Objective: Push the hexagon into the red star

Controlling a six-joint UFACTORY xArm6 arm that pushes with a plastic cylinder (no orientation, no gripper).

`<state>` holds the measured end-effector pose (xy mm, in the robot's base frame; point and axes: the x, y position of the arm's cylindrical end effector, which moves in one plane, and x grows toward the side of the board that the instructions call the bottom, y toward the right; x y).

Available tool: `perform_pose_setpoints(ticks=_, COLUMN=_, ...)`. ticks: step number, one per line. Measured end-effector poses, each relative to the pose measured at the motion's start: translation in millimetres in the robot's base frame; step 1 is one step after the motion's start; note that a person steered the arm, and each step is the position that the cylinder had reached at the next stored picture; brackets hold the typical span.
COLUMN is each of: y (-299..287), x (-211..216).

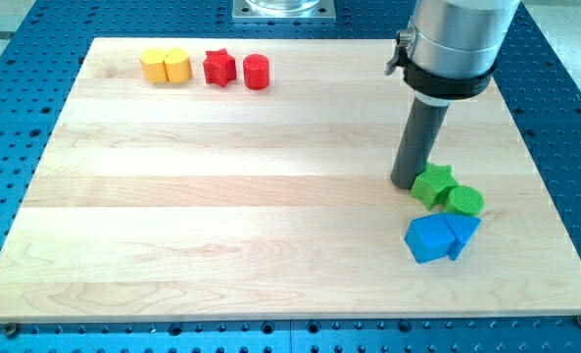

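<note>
The red star (219, 68) lies near the view's top left, with a red cylinder (257, 72) just to its right. Two yellow blocks touch each other left of the star: a left one (154, 66) and a right one (177, 67) that looks faceted like a hexagon, though I cannot be sure of either shape. My tip (406, 184) rests on the board at the view's right, against the left side of a green star (433, 184), far from the yellow blocks and the red star.
A green cylinder (464, 201) touches the green star's lower right. Below them a blue cube (428, 238) and a blue triangular block (461, 233) sit together. The wooden board (221, 216) lies on a blue perforated table.
</note>
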<state>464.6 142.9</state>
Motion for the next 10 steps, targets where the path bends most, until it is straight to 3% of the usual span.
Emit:
perform_pose_setpoints(ticks=2, y=-9, x=35)
perform_pose_setpoints(ticks=3, y=-58, x=18)
perform_pose_setpoints(ticks=4, y=-130, x=-50)
perform_pose_setpoints(ticks=6, y=-338, x=-178)
perform_pose_setpoints(ticks=7, y=-346, x=-211)
perform_pose_setpoints(ticks=8, y=-410, x=-258)
perform_pose_setpoints(ticks=9, y=-427, x=-274)
perform_pose_setpoints(ticks=10, y=-394, x=-274)
